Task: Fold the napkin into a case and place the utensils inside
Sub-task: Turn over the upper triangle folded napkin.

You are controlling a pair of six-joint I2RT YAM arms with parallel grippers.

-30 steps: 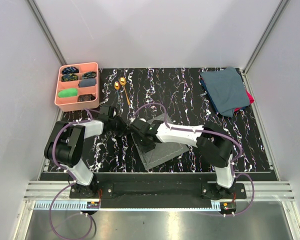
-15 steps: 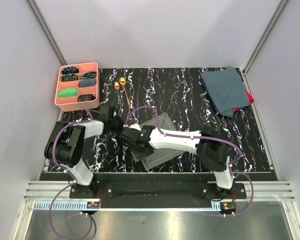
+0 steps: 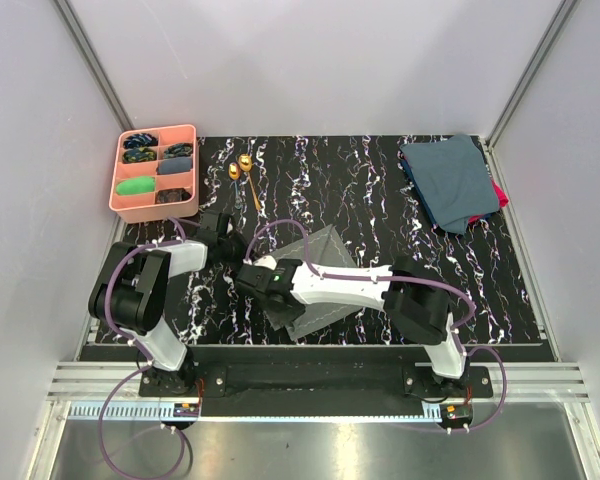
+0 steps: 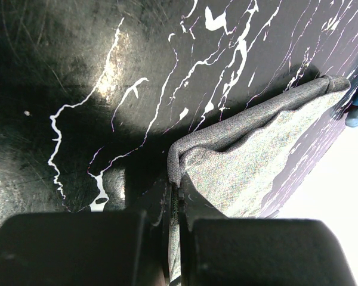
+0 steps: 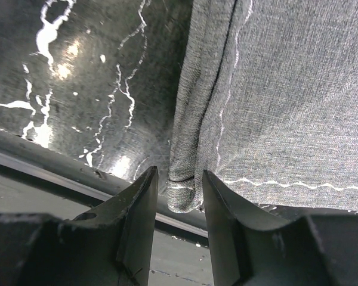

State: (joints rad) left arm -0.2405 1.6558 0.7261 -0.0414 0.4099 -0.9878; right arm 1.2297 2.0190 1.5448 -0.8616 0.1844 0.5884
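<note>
Mid-fold at the near edge of the dark marbled worktop (image 3: 380,190): the grey napkin (image 3: 325,275) lies flat as a skewed, partly folded panel in front of the two arms, not yet the narrow pocket the task calls for. The left claw (image 4: 176,205) is closed tight on the cloth's left-hand edge, a doubled lip of fabric pinched between its fingers, as its wrist view shows. The right claw (image 5: 179,174) has its fingers apart, set either side of a folded, hemmed corner at the cloth's near left; a dark gap shows beside one finger, so it looks to be straddling the corner rather than gripping it. The two gold utensils (image 3: 242,168) lie untouched side by side at the far left of the worktop, just beside the pink compartment tray (image 3: 150,212) and well apart from the napkin; a pile of blue-teal cloths (image 3: 448,180) sits at the far right. By the look of it the work is at the folding stage, with the loading of the utensils not begun. The next move would seem to call for the right claw to close on that corner, then for both arms to carry the edge across together and lay it square, keeping the layers aligned so an open mouth is left for the utensils.
</note>
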